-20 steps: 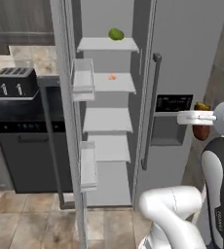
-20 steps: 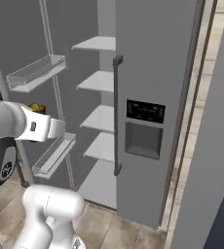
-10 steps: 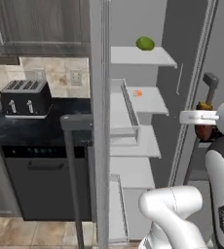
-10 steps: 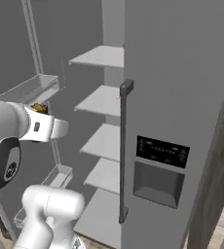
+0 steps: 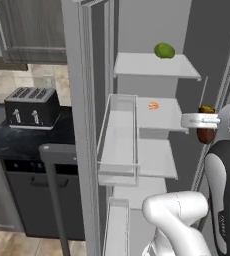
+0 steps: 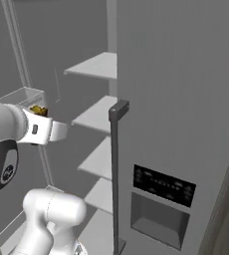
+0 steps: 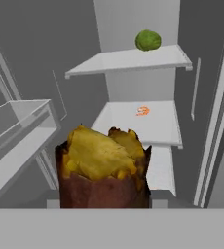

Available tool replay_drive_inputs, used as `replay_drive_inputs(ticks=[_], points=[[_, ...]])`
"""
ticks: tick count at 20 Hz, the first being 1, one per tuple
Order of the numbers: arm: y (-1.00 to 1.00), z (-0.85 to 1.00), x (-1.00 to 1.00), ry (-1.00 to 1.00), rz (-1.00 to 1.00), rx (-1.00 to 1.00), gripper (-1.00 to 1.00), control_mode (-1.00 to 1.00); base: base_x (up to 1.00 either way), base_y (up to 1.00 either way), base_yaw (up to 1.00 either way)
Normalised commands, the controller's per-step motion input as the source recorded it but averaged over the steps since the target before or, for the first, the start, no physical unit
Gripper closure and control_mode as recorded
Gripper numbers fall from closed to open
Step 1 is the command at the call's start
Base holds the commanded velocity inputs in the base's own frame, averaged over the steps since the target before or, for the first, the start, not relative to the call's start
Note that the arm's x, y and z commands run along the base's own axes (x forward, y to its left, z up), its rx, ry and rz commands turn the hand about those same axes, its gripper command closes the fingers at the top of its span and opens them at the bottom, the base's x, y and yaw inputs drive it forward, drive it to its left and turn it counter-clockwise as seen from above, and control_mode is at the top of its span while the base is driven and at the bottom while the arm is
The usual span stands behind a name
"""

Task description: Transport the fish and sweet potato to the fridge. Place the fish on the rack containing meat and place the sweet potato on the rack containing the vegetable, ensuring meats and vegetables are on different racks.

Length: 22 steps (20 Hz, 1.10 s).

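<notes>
Closer now than a second ago, the base has driven up to the open fridge (image 5: 152,150), so the whole scene has shifted in both base views; the things on the shelves have not moved.

From the left in the left base view: a toaster (image 5: 31,107) on the dark desk (image 5: 17,142), then the fridge's open door with its clear bins, then the shelves. The vegetable (image 5: 164,50) sits on the rack containing the vegetable (image 5: 147,66), the top tier. One tier below lies the meat (image 5: 153,105). Furthest right, the hand (image 5: 205,121) pinches the sweet potato (image 5: 206,131), held just outside the shelves, level with the meat tier. The hand view looks over the tuber (image 7: 103,168), torn open at the top and showing yellow flesh.

It looks light but soft where split, so a firm squeeze could crush it; the skinned middle, where it is gripped, seems the safest hold. It must rise to the top tier.
</notes>
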Motion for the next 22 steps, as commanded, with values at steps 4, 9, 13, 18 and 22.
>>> replay_drive_inputs(ticks=[4,9,13,18,22], points=[[0.00,0.00,0.00,0.00,0.00,0.00,1.00,1.00,0.64,-0.61,0.28],[0.00,0.00,0.00,0.00,0.00,0.00,1.00,1.00,0.91,-0.10,0.14],[0.00,0.00,0.00,0.00,0.00,0.00,1.00,1.00,0.55,-0.30,0.09],[0.00,0.00,0.00,0.00,0.00,0.00,1.00,1.00,0.19,-0.03,0.00],[0.00,0.00,0.00,0.00,0.00,0.00,1.00,1.00,0.09,-0.12,0.00]])
